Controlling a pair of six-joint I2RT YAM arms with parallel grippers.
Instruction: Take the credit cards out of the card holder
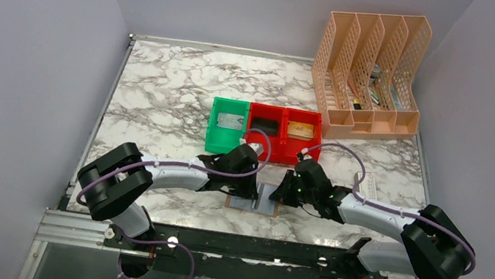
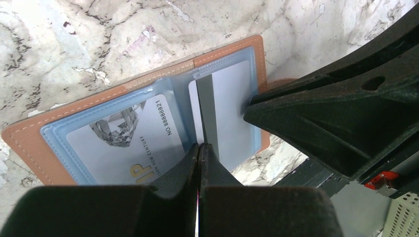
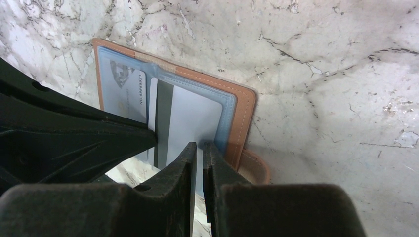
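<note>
The brown card holder (image 1: 255, 200) (image 2: 29, 143) (image 3: 244, 113) lies open on the marble between both grippers, blue lining up. Its left pocket holds a silver credit card (image 2: 123, 143) with a diamond print. A grey credit card with a dark stripe (image 2: 232, 113) (image 3: 192, 118) sits in the right pocket, its near end past the holder's edge. My left gripper (image 1: 246, 186) (image 2: 199, 146) is shut, its tips resting on that card's stripe. My right gripper (image 1: 279, 195) (image 3: 200, 144) shows only a narrow slit between its jaws, tips on the same card's other side near the pocket edge.
A green bin (image 1: 226, 125) and two red bins (image 1: 265, 127) (image 1: 301, 131) stand in a row just behind the holder, each with a card inside. A peach file organiser (image 1: 369, 76) fills the back right corner. Walls enclose the table on three sides.
</note>
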